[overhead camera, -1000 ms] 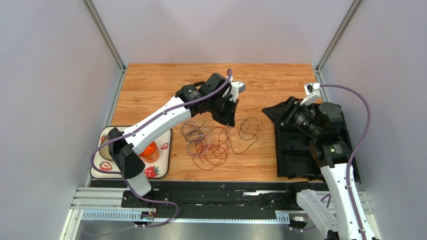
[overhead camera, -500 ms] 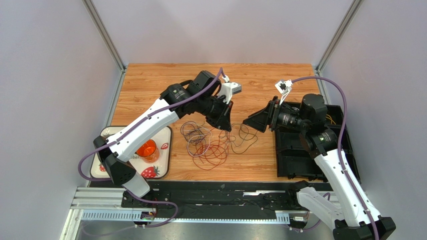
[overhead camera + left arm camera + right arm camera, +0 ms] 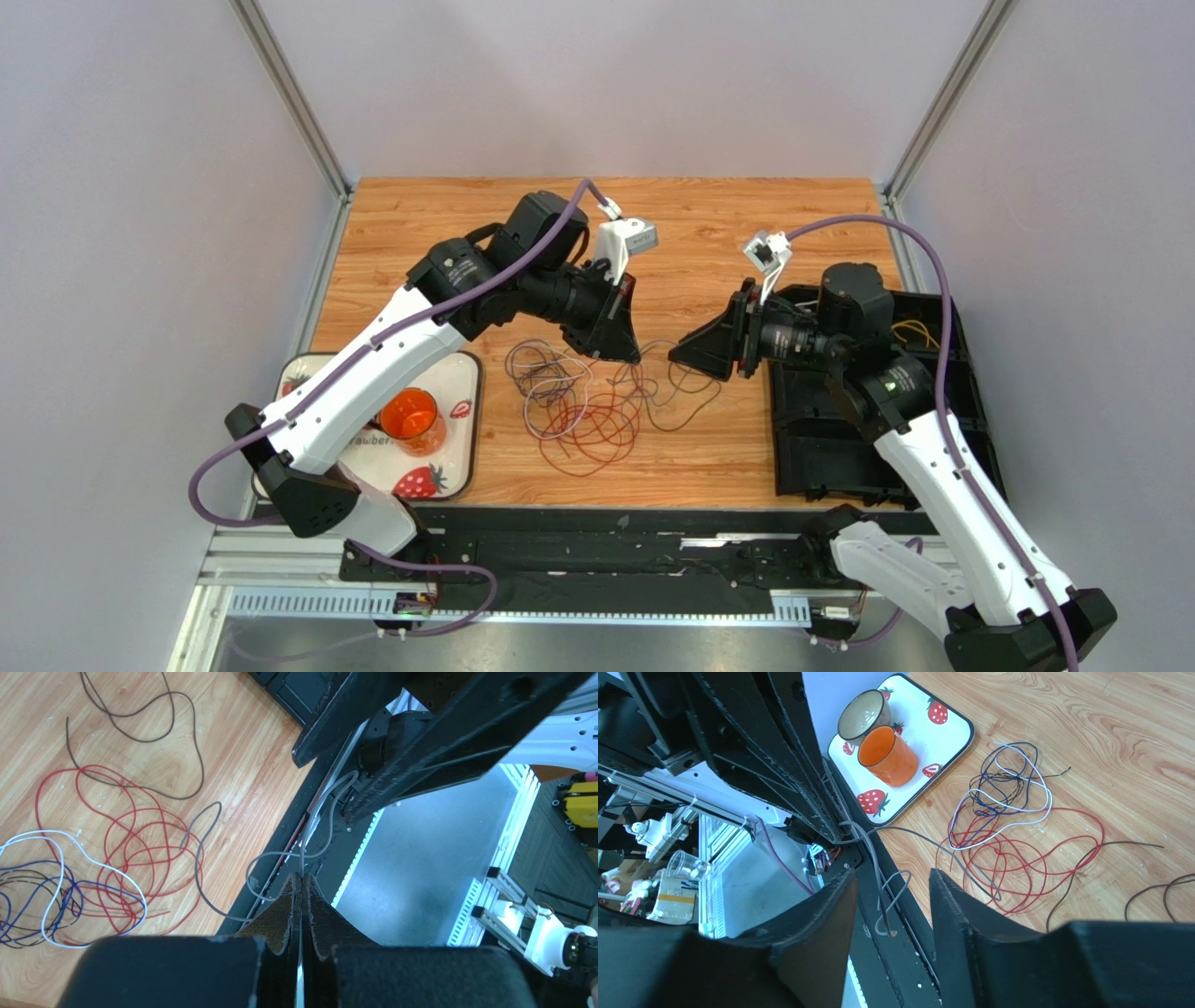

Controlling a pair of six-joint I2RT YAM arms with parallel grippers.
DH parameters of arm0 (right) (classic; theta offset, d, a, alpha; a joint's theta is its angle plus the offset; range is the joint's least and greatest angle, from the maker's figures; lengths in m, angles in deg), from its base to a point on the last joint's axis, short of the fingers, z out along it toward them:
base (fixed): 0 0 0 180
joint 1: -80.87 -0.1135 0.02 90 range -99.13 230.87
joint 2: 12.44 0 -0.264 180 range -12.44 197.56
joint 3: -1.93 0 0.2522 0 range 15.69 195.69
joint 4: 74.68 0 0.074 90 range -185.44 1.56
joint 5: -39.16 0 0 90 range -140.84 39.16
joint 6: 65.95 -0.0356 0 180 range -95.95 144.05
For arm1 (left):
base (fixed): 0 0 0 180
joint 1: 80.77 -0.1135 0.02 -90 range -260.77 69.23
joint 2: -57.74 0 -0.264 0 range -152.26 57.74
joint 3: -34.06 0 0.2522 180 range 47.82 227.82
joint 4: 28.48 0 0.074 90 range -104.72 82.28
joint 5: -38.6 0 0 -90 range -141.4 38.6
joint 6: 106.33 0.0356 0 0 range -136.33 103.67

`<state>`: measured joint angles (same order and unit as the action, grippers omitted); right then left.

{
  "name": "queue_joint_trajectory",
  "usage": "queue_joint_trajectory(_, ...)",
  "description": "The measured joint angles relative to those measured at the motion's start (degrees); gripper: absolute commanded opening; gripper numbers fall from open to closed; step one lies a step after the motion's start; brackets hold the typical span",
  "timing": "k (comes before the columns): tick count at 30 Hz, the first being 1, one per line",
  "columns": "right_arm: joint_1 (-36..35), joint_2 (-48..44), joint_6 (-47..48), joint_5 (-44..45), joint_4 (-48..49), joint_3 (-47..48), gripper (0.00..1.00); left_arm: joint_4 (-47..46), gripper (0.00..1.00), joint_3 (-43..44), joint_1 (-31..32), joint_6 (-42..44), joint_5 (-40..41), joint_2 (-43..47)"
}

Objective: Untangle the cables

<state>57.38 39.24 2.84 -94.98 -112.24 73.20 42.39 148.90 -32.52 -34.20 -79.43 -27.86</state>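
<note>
The cables lie in a loose tangle mid-table: red loops, a white strand, blue and dark strands, and a dark cable to the right. My left gripper hangs above the pile, shut on a grey cable that leaves its fingertips and droops down. My right gripper faces it from the right with jaws open. In the right wrist view the grey cable's hanging end sits between the open fingers, touching neither.
A strawberry-patterned tray at the left front holds an orange cup and a bowl. A black compartment tray lies at the right. Grey walls enclose the table on three sides.
My right arm swung left off the black tray toward the left gripper, and its jaws narrowed a little. The left gripper drew back and left slightly, still holding the grey cable.
</note>
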Motion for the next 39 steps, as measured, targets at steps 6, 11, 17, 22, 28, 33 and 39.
queue_joint_trajectory(6,-0.9,0.2,0.6,1.3,-0.2,0.0,0.00,-0.5,0.00,-0.3,0.0,-0.8,0.0,0.4)
queue_joint_trajectory(11,-1.6,0.0,0.3,2.2,-0.2,0.0,0.00,-0.8,0.42,-0.3,0.0,-1.4,0.2,0.4)
queue_joint_trajectory(17,-1.7,-0.2,0.2,9.6,-3.6,2.6,0.00,-0.7,0.73,-1.5,0.0,-2.7,4.7,1.6)
queue_joint_trajectory(22,-1.7,0.0,0.3,19.4,-8.2,9.5,0.00,2.0,0.73,-4.1,-1.1,-3.1,14.6,7.0)
queue_joint_trajectory(28,-1.7,0.4,-0.2,35.0,-14.1,17.3,0.00,5.2,0.71,-9.4,-2.0,-3.9,26.6,16.9)
queue_joint_trajectory(33,-1.7,0.6,-2.0,49.9,-19.4,20.3,0.00,7.5,0.74,-19.9,-2.0,-5.4,39.8,27.9)
queue_joint_trajectory(39,-1.7,0.8,-7.6,70.2,-26.8,20.9,0.00,5.7,0.73,-32.8,-2.0,-5.6,46.7,42.6)
